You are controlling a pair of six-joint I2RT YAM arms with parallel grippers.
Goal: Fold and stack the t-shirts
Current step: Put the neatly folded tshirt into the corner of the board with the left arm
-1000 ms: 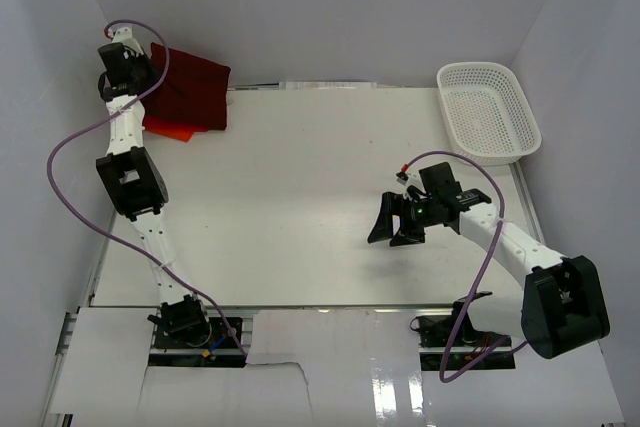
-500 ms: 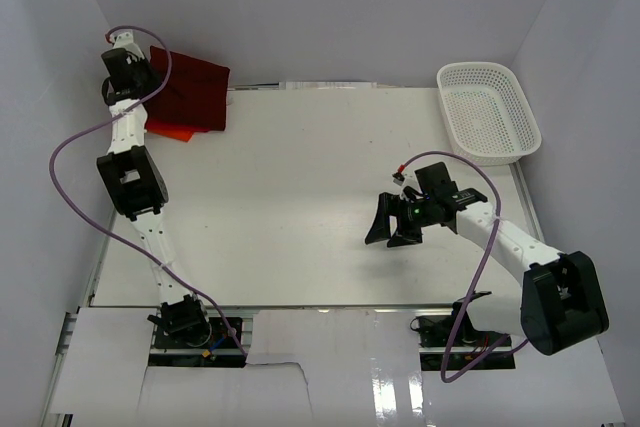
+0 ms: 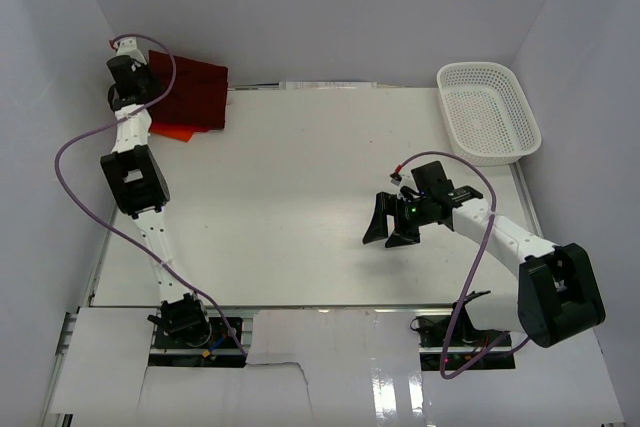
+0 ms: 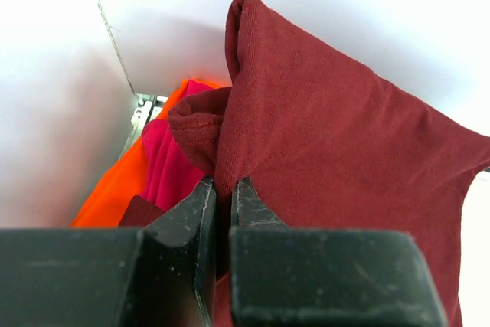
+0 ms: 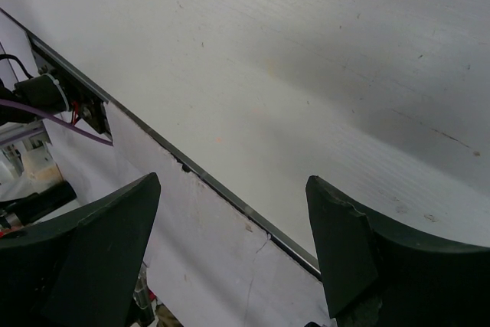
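The dark maroon t-shirt is bunched in the table's far left corner, over an orange t-shirt. My left gripper is at that corner, shut on a fold of the maroon t-shirt, which rises from the left gripper as a lifted flap. Under it lie the crimson-red t-shirt and the orange t-shirt. My right gripper hovers right of centre, far from the shirts. The right gripper is open and holds nothing.
A white mesh basket stands at the far right corner with nothing in it. White walls close in on the left, back and right. The table's near edge runs on the near side of the right gripper's fingers.
The left gripper and the maroon shirt's pinched edge have shifted slightly at the corner. The right gripper has hardly moved.
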